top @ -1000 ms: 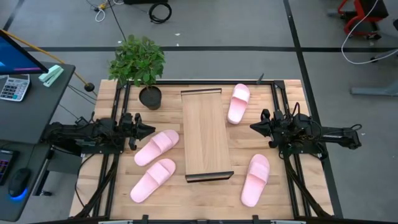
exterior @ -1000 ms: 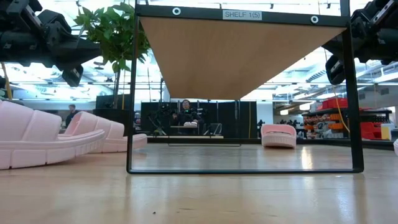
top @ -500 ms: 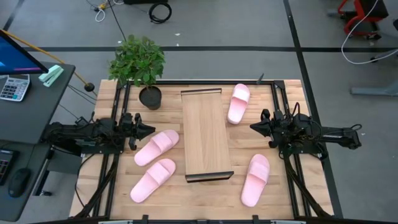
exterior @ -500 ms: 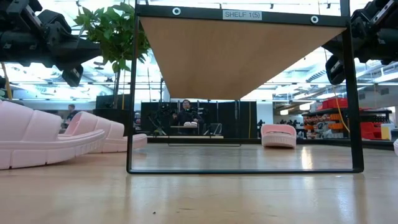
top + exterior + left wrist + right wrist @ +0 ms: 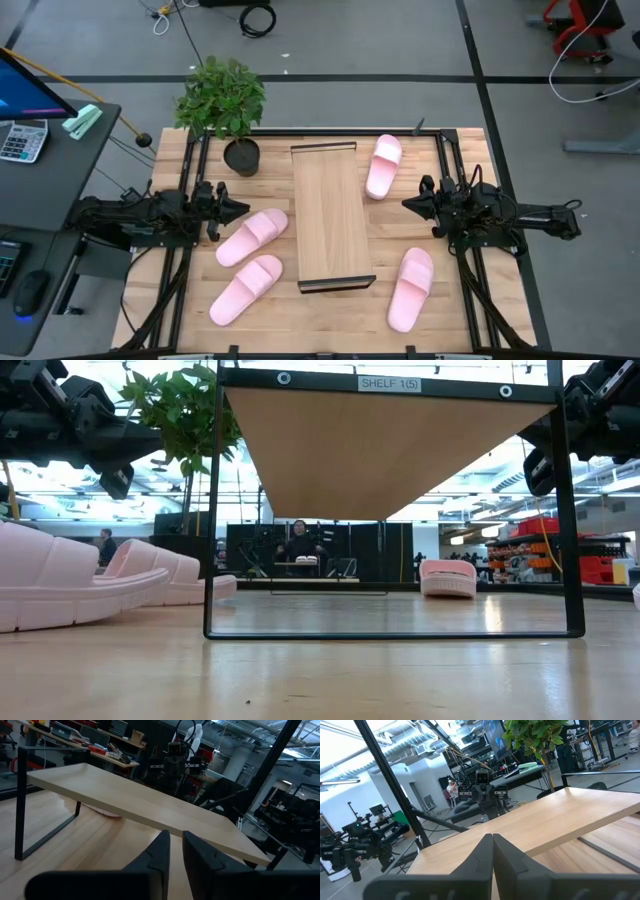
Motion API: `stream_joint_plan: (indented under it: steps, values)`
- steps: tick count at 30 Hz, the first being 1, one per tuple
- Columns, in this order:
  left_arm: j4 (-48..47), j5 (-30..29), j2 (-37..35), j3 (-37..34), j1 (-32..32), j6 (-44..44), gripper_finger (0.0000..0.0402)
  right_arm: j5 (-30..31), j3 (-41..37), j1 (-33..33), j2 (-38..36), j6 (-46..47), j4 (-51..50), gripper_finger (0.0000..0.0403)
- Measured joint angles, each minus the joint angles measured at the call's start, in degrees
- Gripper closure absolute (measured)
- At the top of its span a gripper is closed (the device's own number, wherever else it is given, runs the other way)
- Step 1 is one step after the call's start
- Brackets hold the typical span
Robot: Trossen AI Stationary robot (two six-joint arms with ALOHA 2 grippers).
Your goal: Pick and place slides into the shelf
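**Both arms wait beside the bare shelf**

The shelf [image 5: 334, 215] stands mid-table, between the two sets of jaws, with nothing on it. The left gripper [image 5: 240, 208] holds nothing, its jaws parted by a narrow gap; two slides [image 5: 251, 236] [image 5: 246, 288] lie just past its tips. The right gripper [image 5: 408, 204] has its jaws closed and empty, with one slide [image 5: 383, 165] and another [image 5: 411, 288] to either side.
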Motion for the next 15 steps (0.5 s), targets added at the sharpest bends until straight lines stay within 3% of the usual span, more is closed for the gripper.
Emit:
stream_joint_plan:
  steps: [15]
  values:
    - [0.0, 0.01, -0.01, 0.02, 0.0, 0.02, 0.0342, 0.0, 0.0, 0.01, 0.0, -0.01, 0.0, 0.0389]
